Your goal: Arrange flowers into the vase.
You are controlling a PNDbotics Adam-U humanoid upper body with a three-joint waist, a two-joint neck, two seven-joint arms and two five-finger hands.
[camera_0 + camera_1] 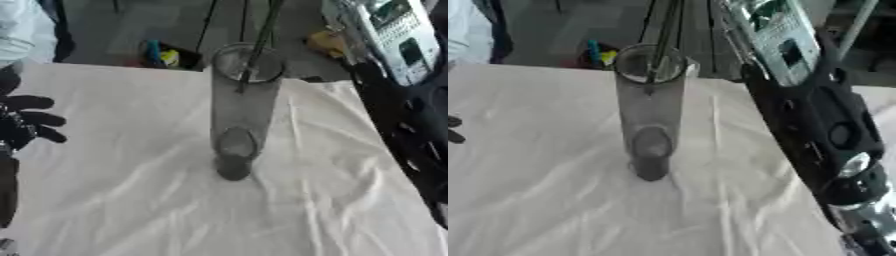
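Flower insertion under way. The vase (238, 117) — a tall clear glass cylinder — stands upright near the middle of the table (131, 200), somewhat toward its far edge, on a wrinkled white cloth. A dark flower stem (258, 47) comes down from the top of the view and its lower end sits inside the vase mouth; I judge it only partly in.

My right arm (815, 125) runs along the right edge of the table up toward the far right corner. Its hand lies beyond the top of both views, so I cannot tell what its fingers are doing or whether they hold the stem.

My left hand (26, 122) shows at the left edge of the table, fingers spread and relaxed, holding nothing — idle, well apart from the vase.

Next move, as I judge it: lower the stem straight down the bore until its end rests on the bottom, then let go without tipping the glass. The vase is narrow and tall, so a sideways pull on the stem could topple it.

Nothing on the cloth stands between either hand and the vase. Beyond the far edge lies a dark bin with coloured items (166, 56), not in the way.
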